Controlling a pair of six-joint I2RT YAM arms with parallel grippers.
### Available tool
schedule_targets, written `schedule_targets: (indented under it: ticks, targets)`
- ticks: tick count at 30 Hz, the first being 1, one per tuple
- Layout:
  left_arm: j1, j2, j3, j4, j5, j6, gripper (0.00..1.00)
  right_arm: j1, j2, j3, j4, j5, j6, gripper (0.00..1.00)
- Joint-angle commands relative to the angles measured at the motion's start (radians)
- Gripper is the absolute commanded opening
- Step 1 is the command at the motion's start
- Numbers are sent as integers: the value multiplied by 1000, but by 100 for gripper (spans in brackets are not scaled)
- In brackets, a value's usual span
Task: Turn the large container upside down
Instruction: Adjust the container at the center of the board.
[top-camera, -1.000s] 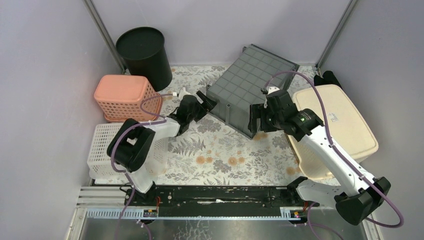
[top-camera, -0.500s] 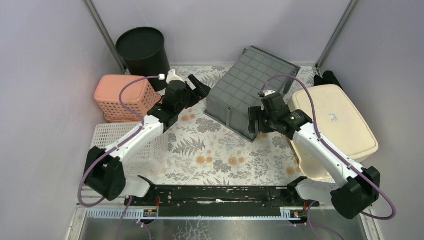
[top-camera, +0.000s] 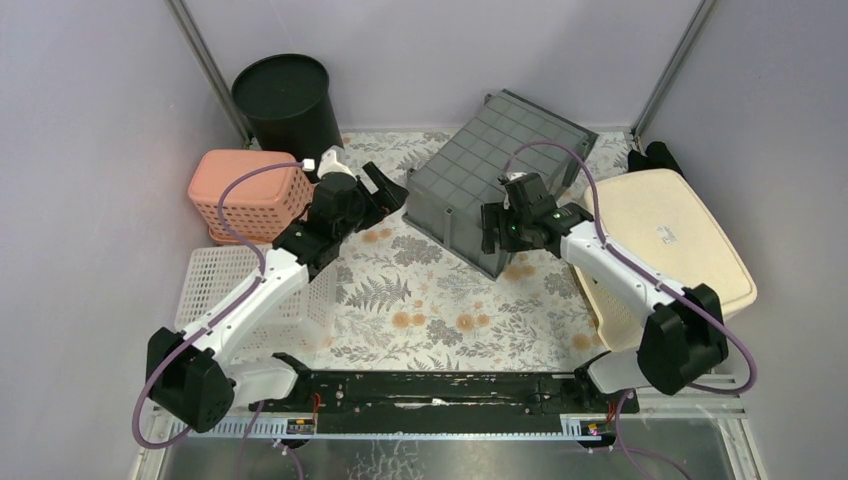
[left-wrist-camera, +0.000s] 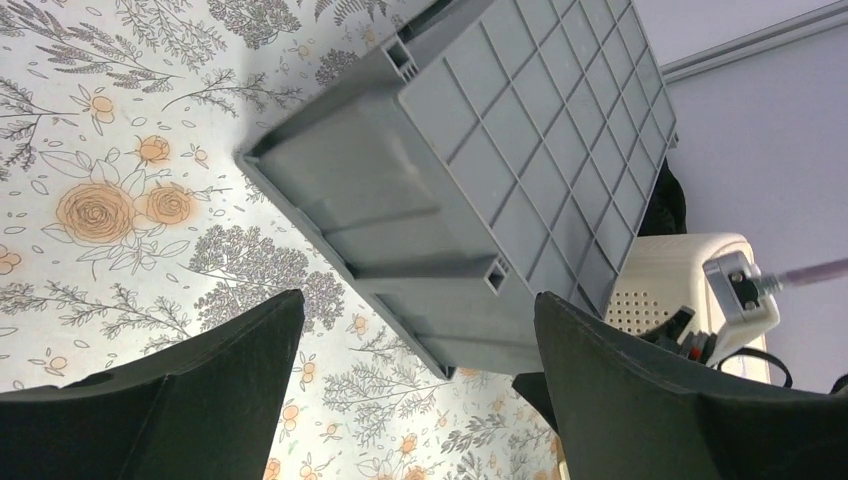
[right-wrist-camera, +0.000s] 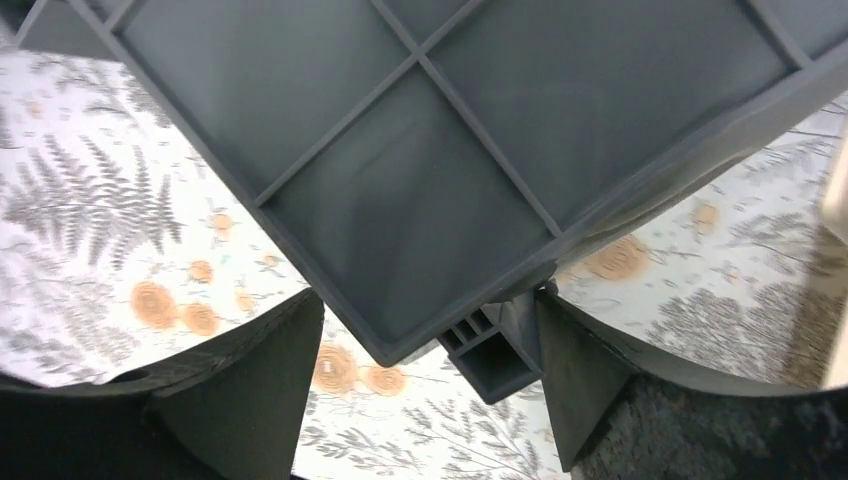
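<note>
Floral cloth covers the table (top-camera: 430, 310), lavender walls closing it in. Toward the back, just right of centre, sits the large grey container (top-camera: 500, 170), ribbed base already facing up and tilted; its long axis runs from a near end wall away toward the back right.

Of the two arms the right is the closer. The right gripper (top-camera: 497, 232) stands at the near right corner with its jaws wide, and in the wrist view that corner hangs between and above them; it grips nothing I can make out (whether a finger brushes the rim is unclear). The left gripper (top-camera: 388, 188) waits just beside the near left corner, apart from it, spread wide and empty, the end wall straight ahead of it.

My guess is that any further move slides and turns the container across the table. How the far rim rests, flat or propped against the wall, is hidden, and the opening underneath cannot be seen.
</note>
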Motion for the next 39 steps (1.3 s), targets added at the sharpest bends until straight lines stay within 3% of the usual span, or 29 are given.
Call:
schedule_targets:
  ticks: [1, 11, 19, 22, 26, 29, 33, 39]
  targets:
    - [6, -35, -10, -40, -13, 31, 93, -3, 109, 94, 229, -172, 17, 81]
    - [6, -81, -6, -90, -26, 46, 93, -2, 357, 270, 538, -415, 117, 80]
    - [6, -75, -11, -92, -14, 47, 92, -2, 589, 486, 732, -470, 208, 81]
    - [6, -71, -8, -94, -10, 51, 93, -2, 729, 657, 711, -466, 217, 82]
    - [6, -67, -7, -104, -16, 56, 93, -3, 904, 957, 552, -446, 186, 82]
    - [6, -63, -13, -104, -19, 58, 92, -4, 932, 1070, 462, -429, 134, 83]
    - [3, -54, -33, -87, -23, 55, 93, -5, 776, 935, 461, -382, 51, 85]
    - [-27, 3, -39, -64, -53, 67, 95, -14, 419, 518, 462, -229, -59, 94]
